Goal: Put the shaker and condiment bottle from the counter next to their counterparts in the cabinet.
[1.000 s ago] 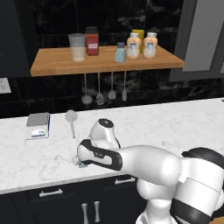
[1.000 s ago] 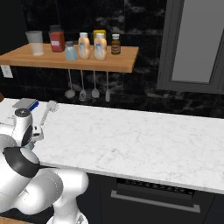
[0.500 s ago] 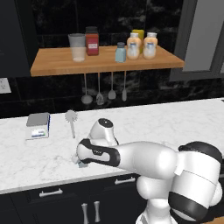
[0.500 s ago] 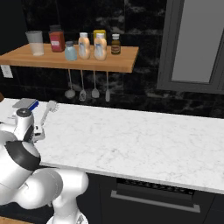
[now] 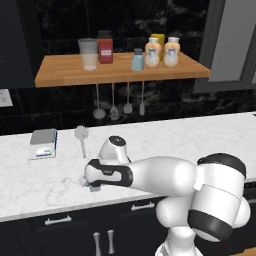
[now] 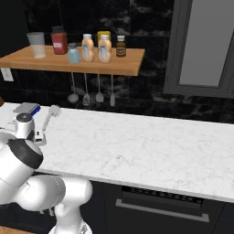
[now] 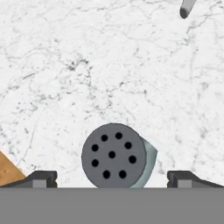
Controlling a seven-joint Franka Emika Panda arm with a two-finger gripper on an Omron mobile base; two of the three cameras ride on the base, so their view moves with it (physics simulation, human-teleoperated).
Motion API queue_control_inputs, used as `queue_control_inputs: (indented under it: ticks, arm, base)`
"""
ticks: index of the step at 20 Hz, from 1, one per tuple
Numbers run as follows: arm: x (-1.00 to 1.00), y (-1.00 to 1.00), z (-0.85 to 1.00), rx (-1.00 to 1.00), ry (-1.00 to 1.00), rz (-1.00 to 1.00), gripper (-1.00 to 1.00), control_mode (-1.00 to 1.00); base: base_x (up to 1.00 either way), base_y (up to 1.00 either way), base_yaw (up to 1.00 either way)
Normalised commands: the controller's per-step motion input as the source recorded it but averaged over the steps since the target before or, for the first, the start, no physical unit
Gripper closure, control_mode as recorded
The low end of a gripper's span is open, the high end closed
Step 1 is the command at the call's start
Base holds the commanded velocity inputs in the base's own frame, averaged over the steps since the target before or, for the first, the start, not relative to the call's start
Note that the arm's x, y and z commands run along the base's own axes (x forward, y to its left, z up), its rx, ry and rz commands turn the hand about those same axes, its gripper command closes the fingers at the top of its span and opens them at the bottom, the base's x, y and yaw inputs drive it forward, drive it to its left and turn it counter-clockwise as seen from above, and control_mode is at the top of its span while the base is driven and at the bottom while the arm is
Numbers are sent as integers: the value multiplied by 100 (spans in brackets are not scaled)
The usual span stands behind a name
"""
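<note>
— So, where do you stand with the shaker (image 7: 114, 156)?

— Right over it. At the bottom centre of the hand view I look straight down on its dark perforated cap, with a sliver of teal glass showing on the right side. My fingers (image 7: 112, 177) are spread wide, one tip at the lower left edge and one at the lower right, the cap between them and nothing gripped yet. It stands upright on the white marble tabletop (image 7: 109, 65).

— And seen from the base?

— In the left base view my hand sits low at the left-centre of the frame, pressed down near the front edge of the tabletop (image 5: 200, 135), and just a bit of teal peeks out under it (image 5: 93, 187).

— What makes this grasp go well?

— I judge the cap sits about midway between my tips, so I would keep it centred and go lower so the pads meet the glass body and not the rounded cap, which could slip out. Closing should be slow and even; if one pad touches first, a thing this small will likely tip or skid on the smooth stone.

— Anything nearby to mind?

— A grey handle end (image 7: 188, 8) pokes in at the upper right of the hand view, well apart from the shaker. A brown wooden corner (image 7: 9, 170) shows at the lower left, near my left tip, so I would keep the descent straight.

— And after?

— Lift straight up, then carry it to the cabinet (image 5: 120, 74) in the upper part of the frame, where the pale blue shaker (image 5: 137, 60) stands beside two orange-tan bottles (image 5: 161, 53).
</note>
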Motion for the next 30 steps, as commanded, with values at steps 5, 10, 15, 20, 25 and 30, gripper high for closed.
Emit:
queue_control_inputs:
  ticks: [5,10,15,20,25,30]
  arm:
    - [1,13,-4,0,0,0,-100,-100]
    - [15,1,-10,0,1,0,-100,-100]
    - [15,0,-11,0,1,0,-100,-100]
    - [0,0,-1,1,0,0,-100,-100]
    - [-3,21,-12,1,0,0,100,-100]
    - [0,7,-7,2,0,0,100,-100]
  base:
    - [0,0,0]
    - [0,0,0]
    - [0,0,0]
    - [0,0,0]
    - [0,0,0]
    - [0,0,0]
